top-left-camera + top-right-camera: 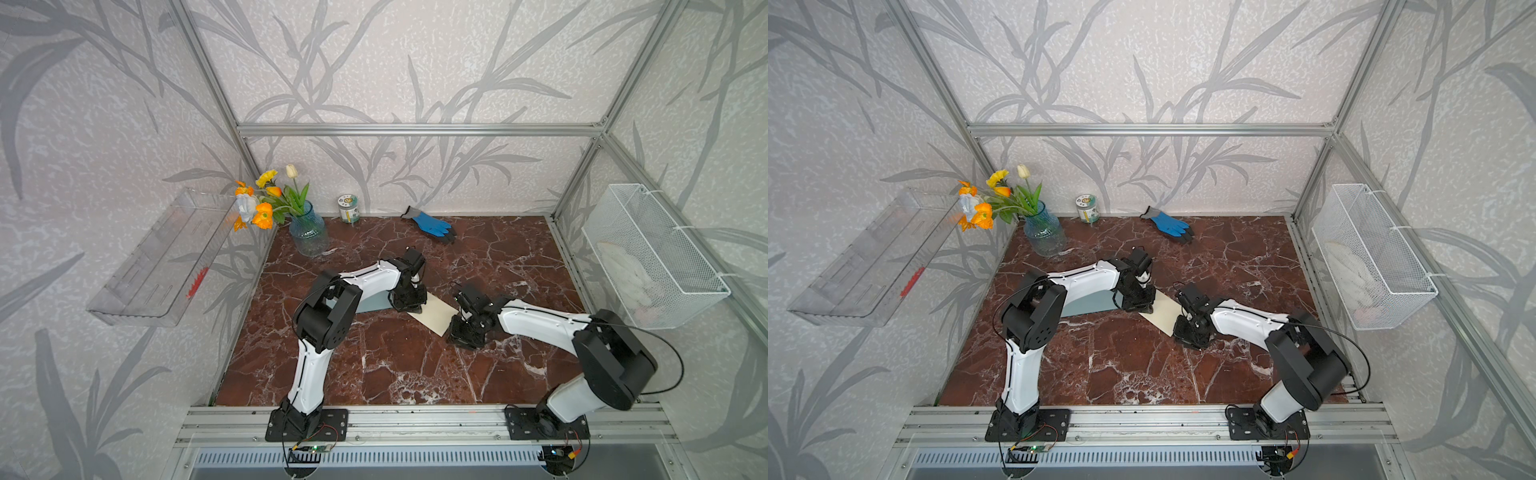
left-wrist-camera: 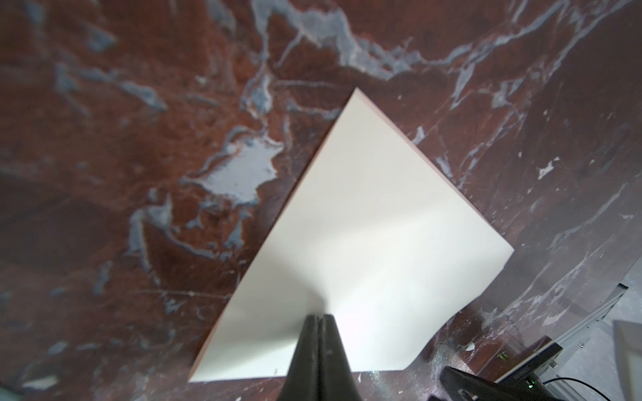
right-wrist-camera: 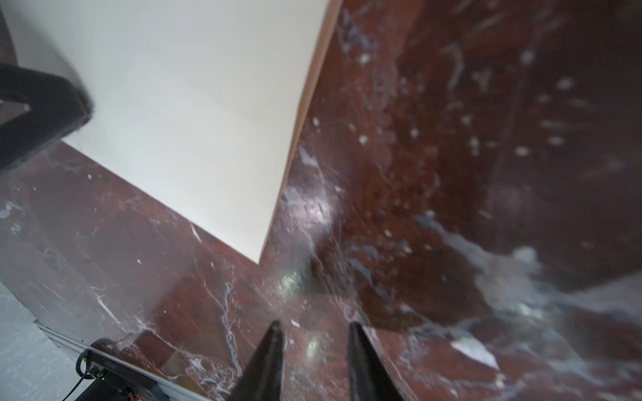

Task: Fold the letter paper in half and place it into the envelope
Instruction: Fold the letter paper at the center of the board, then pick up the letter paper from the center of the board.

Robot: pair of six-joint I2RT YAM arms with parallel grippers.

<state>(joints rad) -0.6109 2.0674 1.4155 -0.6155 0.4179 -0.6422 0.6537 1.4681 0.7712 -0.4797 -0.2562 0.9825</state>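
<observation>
Left gripper (image 2: 319, 317) is down on the plain beige-cream rectangular letter paper (image 1: 435, 315). Its black fingers are pressed together with no gap and the tips are planted on the sheet near one edge. Whether they pinch it or only press on it can't be told. The paper lies flat on the dark red marble-patterned tabletop (image 1: 395, 374) at mid-table, between the two grippers. It is turned diagonal, so one corner aims at the front rail and the right gripper (image 3: 312, 326). From the left wrist view, its longer sides seem to run away from the fingertips. In both top views the left gripper hides part of it, so the long axis is hard to judge there. The right gripper's fingers stand apart, holding nothing, over bare marble just off that near corner. The pale blue-grey paper envelope (image 1: 1090, 304) lies under the left forearm, to the left of the sheet, with its long axis roughly side to side. Its flap is hidden, as is any contact with the sheet.
</observation>
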